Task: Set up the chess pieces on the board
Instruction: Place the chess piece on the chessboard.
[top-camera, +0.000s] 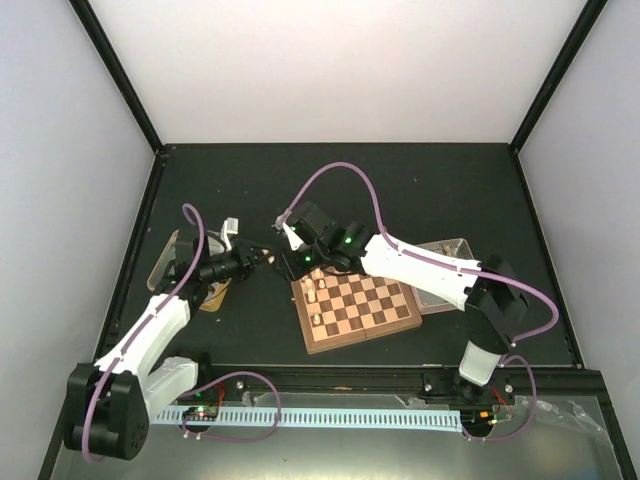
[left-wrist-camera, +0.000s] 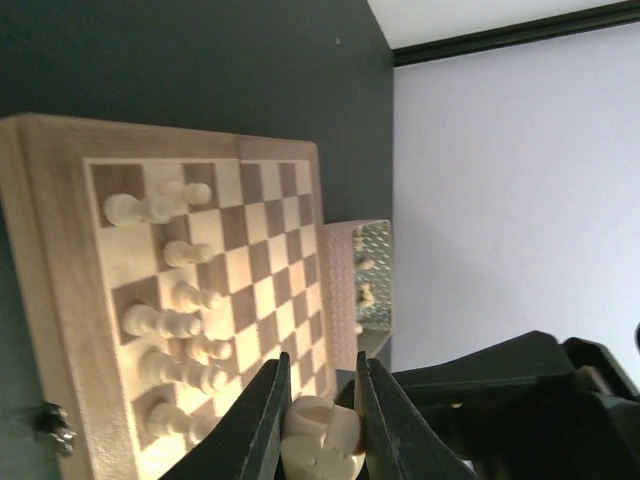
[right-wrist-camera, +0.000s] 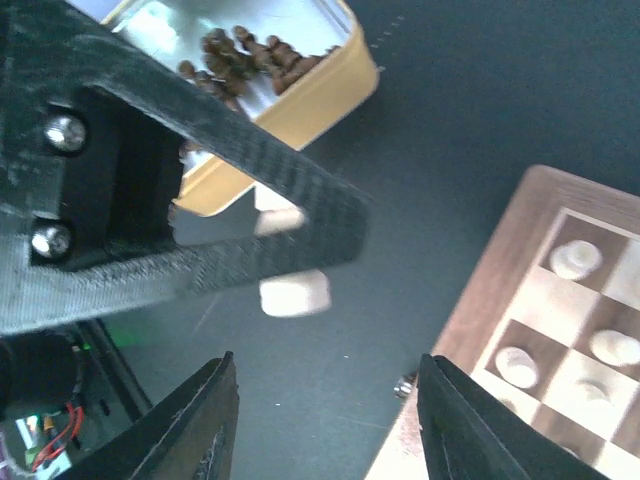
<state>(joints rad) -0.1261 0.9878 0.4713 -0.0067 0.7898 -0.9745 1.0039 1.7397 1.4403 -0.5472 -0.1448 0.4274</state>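
The board (top-camera: 365, 305) lies at mid-table with several pale chess pieces (top-camera: 315, 292) along its left side. My left gripper (top-camera: 268, 256) is shut on a pale chess piece (left-wrist-camera: 320, 440), held off the board's left edge above the dark table. The board (left-wrist-camera: 270, 230) and its pale pieces (left-wrist-camera: 165, 320) lie ahead of it. My right gripper (top-camera: 292, 248) is open and empty (right-wrist-camera: 325, 405), hovering close over the left gripper's fingers (right-wrist-camera: 230, 245) and the held pale piece (right-wrist-camera: 294, 296). The board's corner (right-wrist-camera: 500, 270) with pale pieces (right-wrist-camera: 575, 258) shows at the right.
A gold tin (right-wrist-camera: 300, 95) holding dark brown pieces (right-wrist-camera: 250, 55) sits left of the board, mostly under the left arm (top-camera: 214, 297). A clear tray (top-camera: 445, 250) with a few pieces stands past the board's right side (left-wrist-camera: 370, 270). White walls enclose the table.
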